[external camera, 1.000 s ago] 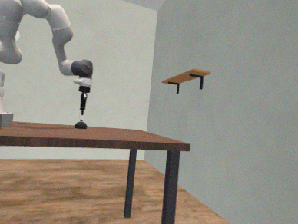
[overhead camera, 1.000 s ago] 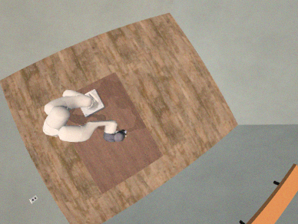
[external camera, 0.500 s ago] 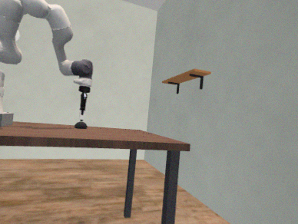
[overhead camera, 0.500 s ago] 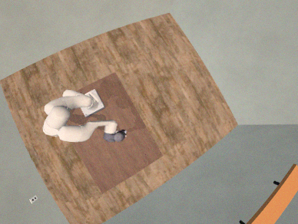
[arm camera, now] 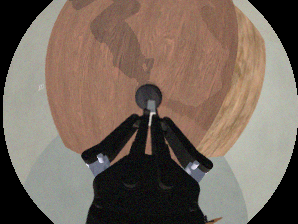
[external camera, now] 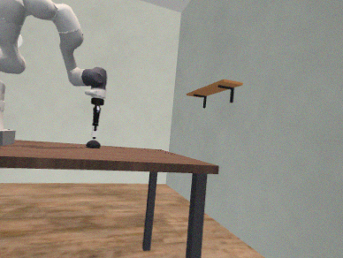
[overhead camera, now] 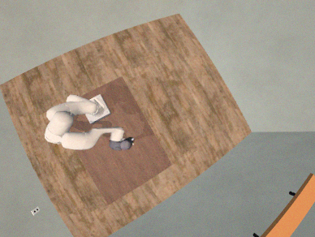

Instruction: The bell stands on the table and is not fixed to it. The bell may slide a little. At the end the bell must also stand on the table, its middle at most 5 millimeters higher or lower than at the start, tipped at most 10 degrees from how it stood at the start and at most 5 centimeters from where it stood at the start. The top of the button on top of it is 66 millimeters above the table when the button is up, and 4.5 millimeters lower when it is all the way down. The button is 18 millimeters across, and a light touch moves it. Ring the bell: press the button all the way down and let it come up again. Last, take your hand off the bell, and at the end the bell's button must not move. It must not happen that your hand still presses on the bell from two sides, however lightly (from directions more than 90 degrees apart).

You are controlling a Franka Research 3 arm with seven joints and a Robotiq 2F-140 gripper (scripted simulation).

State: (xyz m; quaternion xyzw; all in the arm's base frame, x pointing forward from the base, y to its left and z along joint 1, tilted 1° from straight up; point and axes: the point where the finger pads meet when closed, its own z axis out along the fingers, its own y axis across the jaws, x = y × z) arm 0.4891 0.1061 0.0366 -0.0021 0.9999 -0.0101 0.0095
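White arm poised over a bell on the brown wooden counter [external camera: 133, 160]

From the top view the white jointed arm [overhead camera: 77, 140] hides the small dark domed bell [external camera: 93, 144]; the exterior view shows it under the black tool [external camera: 94, 131], clenched on nothing, contact unclear. An orange wall shelf [external camera: 215, 88] hangs well apart.

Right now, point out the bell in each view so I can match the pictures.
Top: hidden under the gripper, left of centre on the table.
Exterior: the bell, a small dark dome on the table's left part, right below the shut fingertips.
Wrist: dark disc at centre, just beyond the fingertips.
Shared landmark: the gripper.
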